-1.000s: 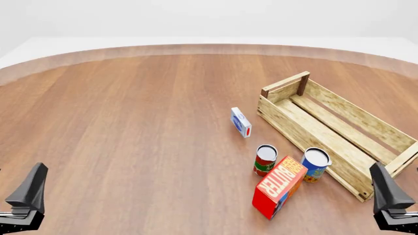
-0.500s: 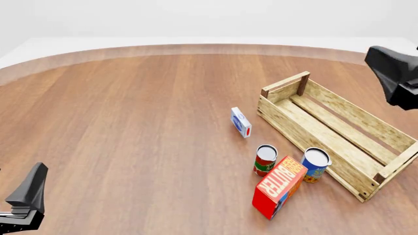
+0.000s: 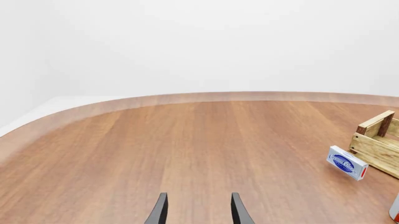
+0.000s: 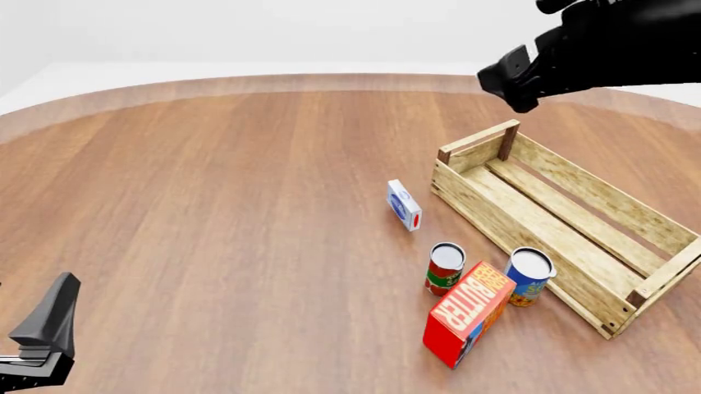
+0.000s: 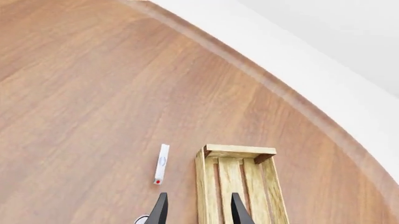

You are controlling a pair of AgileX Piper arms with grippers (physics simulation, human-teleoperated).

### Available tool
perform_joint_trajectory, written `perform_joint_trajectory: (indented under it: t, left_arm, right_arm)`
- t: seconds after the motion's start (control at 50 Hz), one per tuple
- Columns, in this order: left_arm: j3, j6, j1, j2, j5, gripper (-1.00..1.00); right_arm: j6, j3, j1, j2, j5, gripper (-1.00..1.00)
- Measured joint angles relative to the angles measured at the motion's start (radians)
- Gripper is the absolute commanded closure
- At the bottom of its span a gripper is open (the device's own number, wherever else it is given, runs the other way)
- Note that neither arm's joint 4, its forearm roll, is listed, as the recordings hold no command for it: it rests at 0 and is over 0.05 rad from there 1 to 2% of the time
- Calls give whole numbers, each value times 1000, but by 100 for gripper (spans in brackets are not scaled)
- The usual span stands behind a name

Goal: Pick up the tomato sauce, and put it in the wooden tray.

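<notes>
while the tomato sauce (image 4: 445, 268) stands upright on the table (image 4: 219, 205), just beside the red butter box (image 4: 469, 313) and near the blue-and-yellow can (image 4: 530, 276), the wooden tray (image 4: 564, 222) sits just to their right. right end effector (image 5: 196, 209) hangs high above the tray's far end, fingers spread, holding nothing. left end effector (image 3: 198, 210) low at near left, fingers spread too. small blue-white box (image 4: 403, 204) left of tray.

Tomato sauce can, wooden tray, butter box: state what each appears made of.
Tomato sauce: likely metal, going by its silvery-white top, wrapped in a red and green label.
Wooden tray: pale unfinished-looking wood, with visible grain and slats.
Butter box: probably printed cardboard, with flat matte red faces.
</notes>
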Motion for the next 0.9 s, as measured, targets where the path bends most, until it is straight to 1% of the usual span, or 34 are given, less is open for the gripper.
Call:
perform_joint_trajectory:
  t: [0.12,0.24,0.44,0.66,0.9]
  left_arm:
    - [0,0,0,0,0,-100]
    - [0,0,0,0,0,-100]
    - [0,0,0,0,0,-100]
    - [0,0,0,0,0,-100]
    - [0,0,0,0,0,-100]
  right_arm:
    - [-37,-106,-1,105,92,-100]
    - [-64,-138,12,171,132,-100]
    - [-66,-89,42,261,135,-100]
    - [-38,-37,83,327,126,-100]
    - [-14,58,118,396,69,-100]
